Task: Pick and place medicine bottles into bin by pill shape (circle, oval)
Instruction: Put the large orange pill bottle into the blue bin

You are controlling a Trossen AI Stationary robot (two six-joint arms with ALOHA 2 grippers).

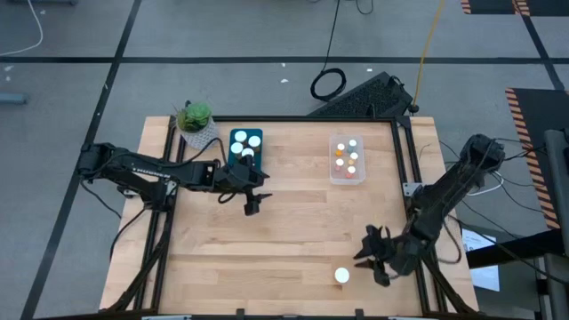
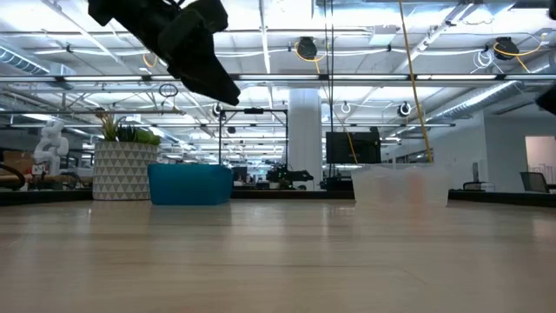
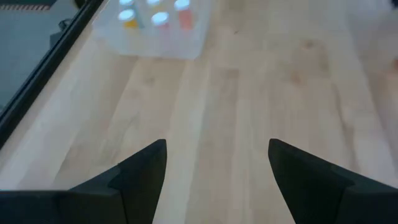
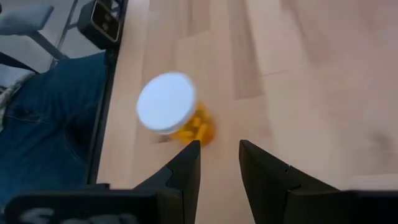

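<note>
The right gripper (image 1: 377, 252), fingers slightly apart and empty, hovered near the table's (image 1: 293, 231) front edge beside a lone bottle (image 1: 342, 276). It looked light, rigid and smooth; gripping the amber body below the cap seemed safest. The left gripper (image 1: 252, 203), open, waited by the blue bin (image 1: 233, 153).

My overhead camera looked down at a slant on the whole worktop (image 1: 284, 240). My low one sat at worktop level, facing the room. Both wrist cameras hung close above the wood; overhead and left wrist shared the clear bin (image 1: 347, 159).
</note>
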